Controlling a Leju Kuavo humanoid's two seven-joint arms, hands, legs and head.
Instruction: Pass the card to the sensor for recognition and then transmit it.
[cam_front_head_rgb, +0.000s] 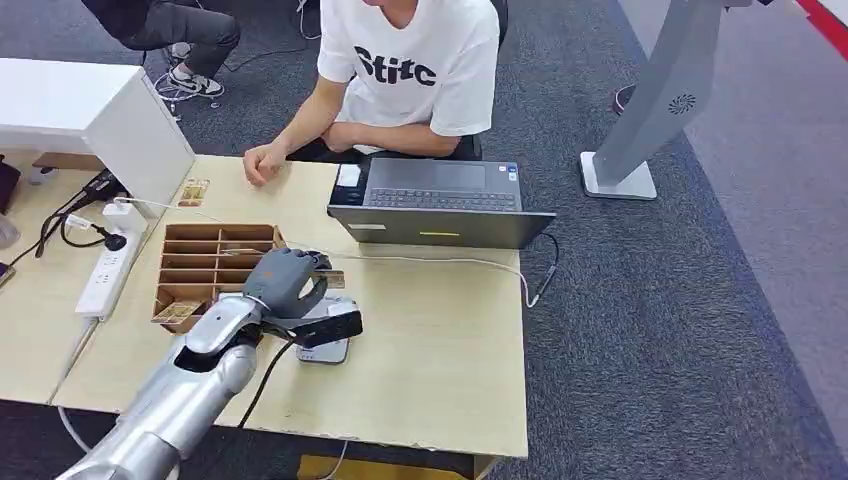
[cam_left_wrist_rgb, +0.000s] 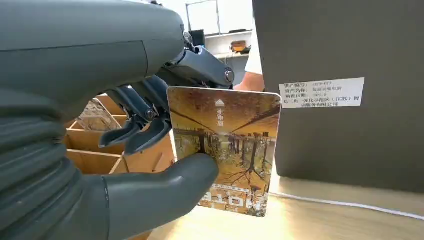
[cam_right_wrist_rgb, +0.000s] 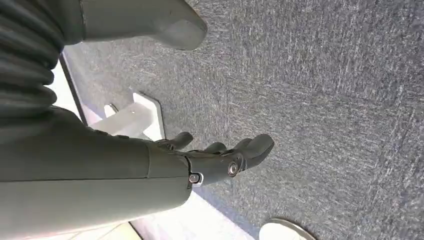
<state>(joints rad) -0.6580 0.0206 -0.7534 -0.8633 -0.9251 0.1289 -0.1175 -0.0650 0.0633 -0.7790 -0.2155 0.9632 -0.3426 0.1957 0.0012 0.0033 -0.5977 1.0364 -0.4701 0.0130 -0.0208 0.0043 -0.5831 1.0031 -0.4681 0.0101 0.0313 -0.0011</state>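
My left hand (cam_front_head_rgb: 285, 280) hovers over the table between the wooden card box (cam_front_head_rgb: 205, 262) and the grey sensor (cam_front_head_rgb: 330, 335). It pinches an orange card (cam_left_wrist_rgb: 225, 147) printed with trees, thumb (cam_left_wrist_rgb: 165, 192) pressed on its face, held upright just past the box. The card's edge (cam_front_head_rgb: 332, 279) peeks out beyond the fingers, above the sensor. A laptop's dark back (cam_left_wrist_rgb: 345, 85) with a white label stands right behind the card. My right hand (cam_right_wrist_rgb: 220, 160) hangs over grey carpet, fingers apart, holding nothing.
An open laptop (cam_front_head_rgb: 440, 200) sits at the far table edge with a seated person (cam_front_head_rgb: 400, 70) behind it, one hand (cam_front_head_rgb: 262, 162) resting on the table. A white power strip (cam_front_head_rgb: 110, 260) and a white box (cam_front_head_rgb: 110, 115) lie to the left. A white cable (cam_front_head_rgb: 440, 260) crosses the table.
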